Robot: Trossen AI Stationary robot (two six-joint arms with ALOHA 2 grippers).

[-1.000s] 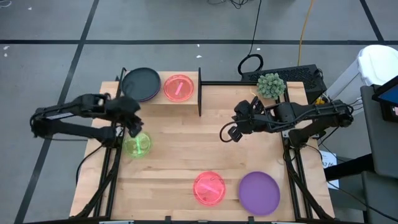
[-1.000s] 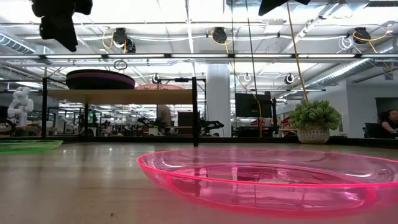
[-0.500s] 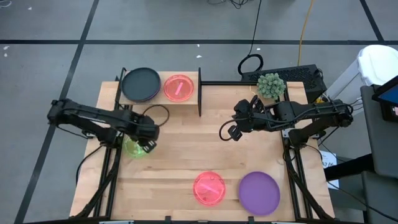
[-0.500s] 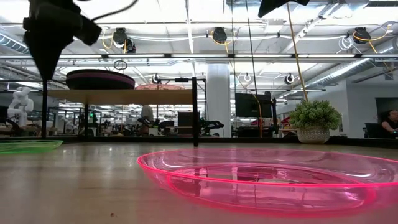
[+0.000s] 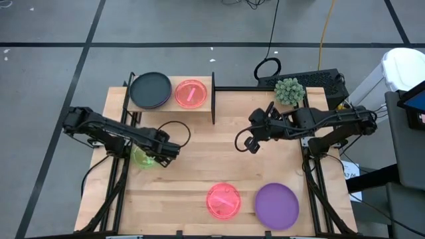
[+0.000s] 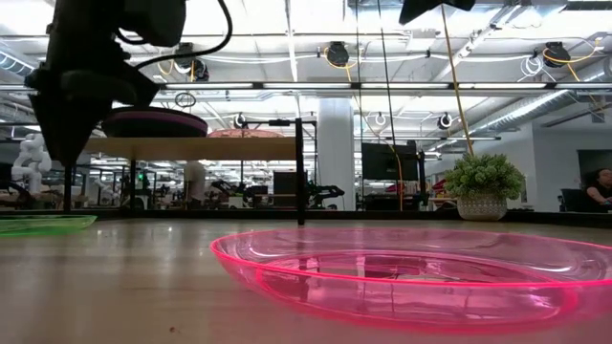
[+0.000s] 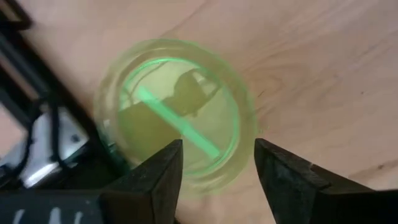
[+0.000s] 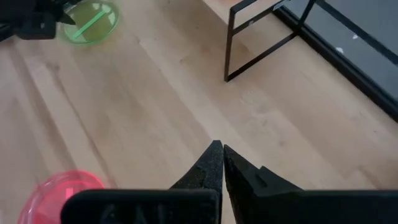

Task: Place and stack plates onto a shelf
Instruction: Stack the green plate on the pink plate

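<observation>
My left gripper [image 5: 164,152] hangs open, pointing down over a translucent green plate [image 7: 177,118] that lies flat on the table near its left edge [image 5: 141,158]. Its fingers stand above the plate's rim without touching it. The shelf [image 5: 174,105] at the far left carries a dark plate [image 5: 150,89] on top of a purple one, with a pink plate [image 5: 191,93] beside them. Another pink plate [image 5: 224,200] and a purple plate [image 5: 277,206] lie near the front edge. My right gripper [image 5: 247,142] is shut and waits above the table's right half [image 8: 219,149].
A small potted plant [image 5: 289,91] stands at the far right, with a dark box [image 5: 322,79] and a cable loop [image 5: 267,68] behind it. The shelf's black end panel [image 5: 213,98] stands upright. Bare wood lies in the table's middle [image 5: 206,153].
My left gripper has come down and moved toward the table's right and near edges. It has tipped from slanting to pointing almost straight down, and now hangs over the green plate. The plate has stayed where it was.
</observation>
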